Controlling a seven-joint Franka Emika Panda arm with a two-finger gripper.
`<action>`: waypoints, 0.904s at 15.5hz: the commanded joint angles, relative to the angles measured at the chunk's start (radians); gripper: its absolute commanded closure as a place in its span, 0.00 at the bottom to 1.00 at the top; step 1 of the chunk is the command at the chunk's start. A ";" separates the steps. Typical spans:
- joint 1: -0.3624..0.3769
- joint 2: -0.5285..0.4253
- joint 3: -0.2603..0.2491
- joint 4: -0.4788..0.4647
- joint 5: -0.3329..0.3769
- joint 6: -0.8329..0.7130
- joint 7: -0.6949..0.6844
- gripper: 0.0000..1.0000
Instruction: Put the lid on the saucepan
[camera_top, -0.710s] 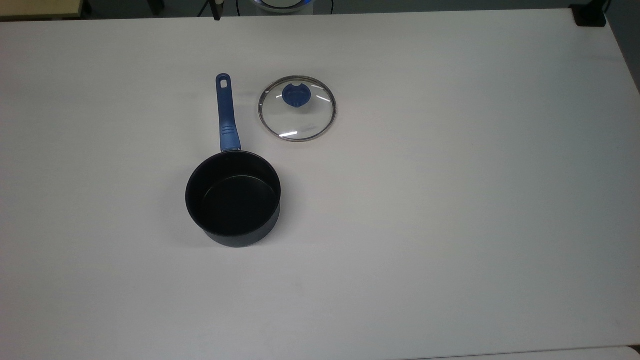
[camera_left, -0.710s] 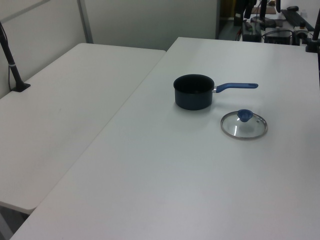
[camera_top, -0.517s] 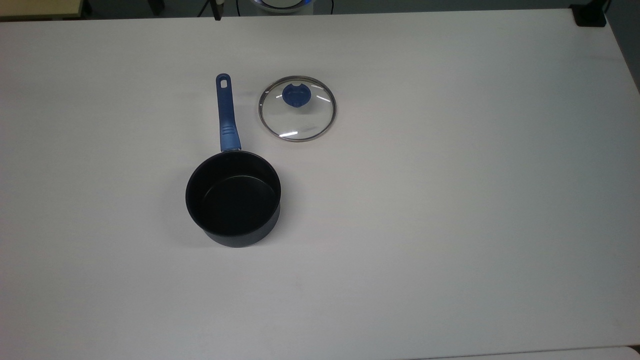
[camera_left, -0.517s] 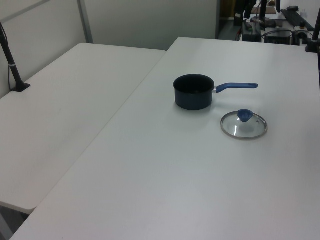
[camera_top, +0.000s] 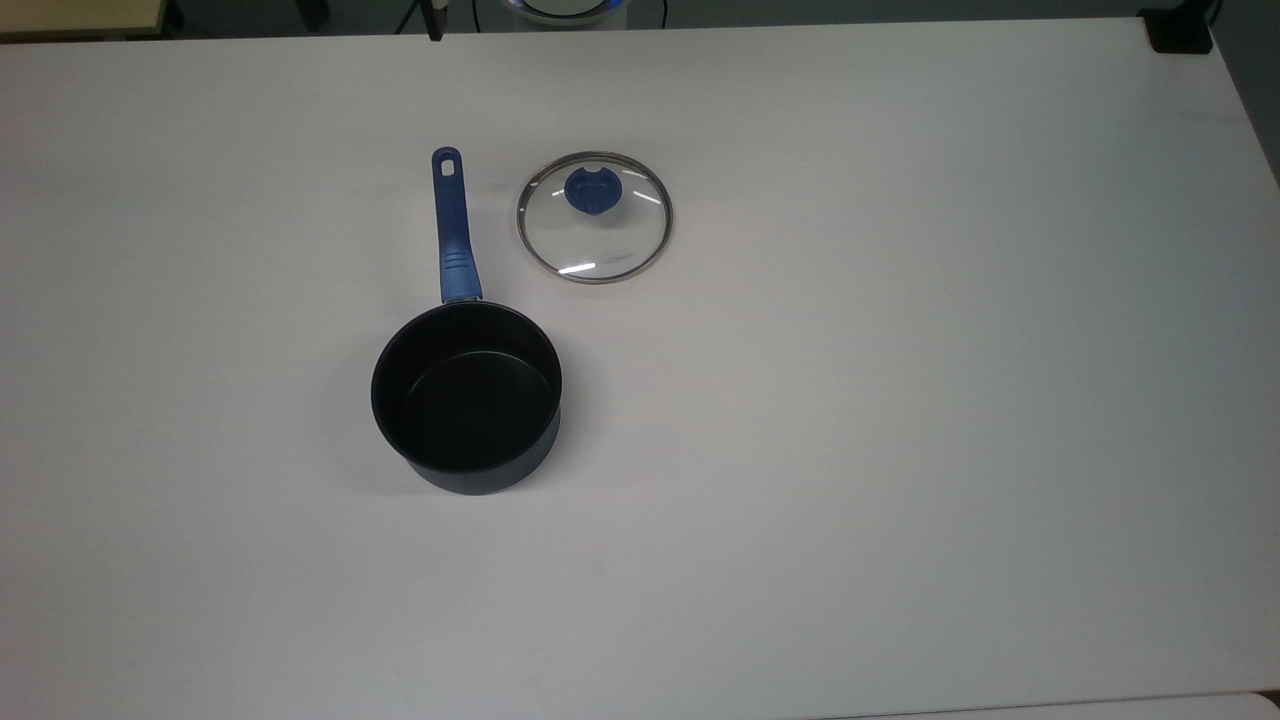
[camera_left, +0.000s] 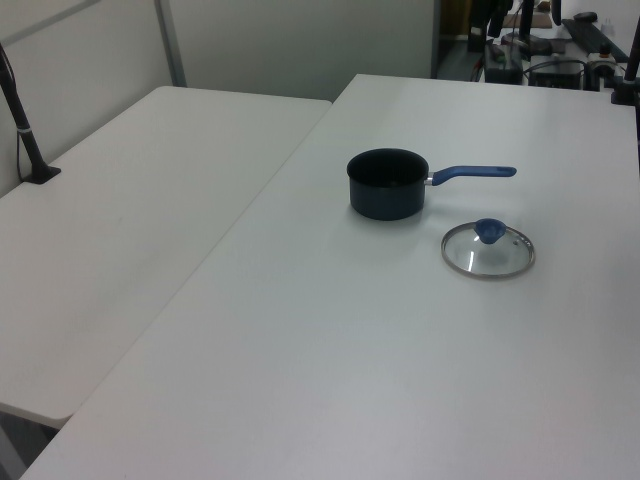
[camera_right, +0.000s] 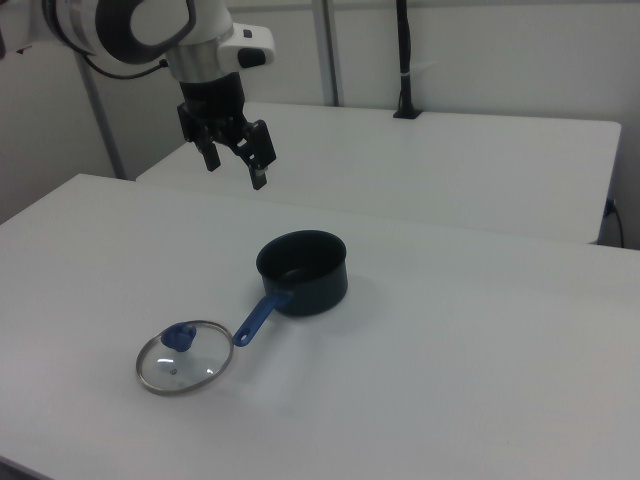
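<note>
With the lid (camera_top: 594, 218) flat on the table (camera_top: 900, 400) just beside the saucepan (camera_top: 466, 395) handle, the gripper (camera_right: 234, 160) hung high, apparently spread and empty, so reaching down for the knob (camera_top: 592, 190) came next.

Nothing is shifting between the earlier pictures and this moment. In the top view and the left view, the lid (camera_top: 594, 217) and the saucepan (camera_top: 466, 395) are sitting on exactly the spots they occupied before, and nothing is entering or leaving either view.
</note>
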 joint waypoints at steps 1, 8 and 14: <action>-0.004 0.000 0.004 0.015 0.016 -0.032 -0.013 0.00; -0.002 -0.001 0.010 -0.036 -0.008 -0.041 -0.129 0.00; 0.008 -0.047 0.148 -0.223 -0.076 -0.099 -0.091 0.00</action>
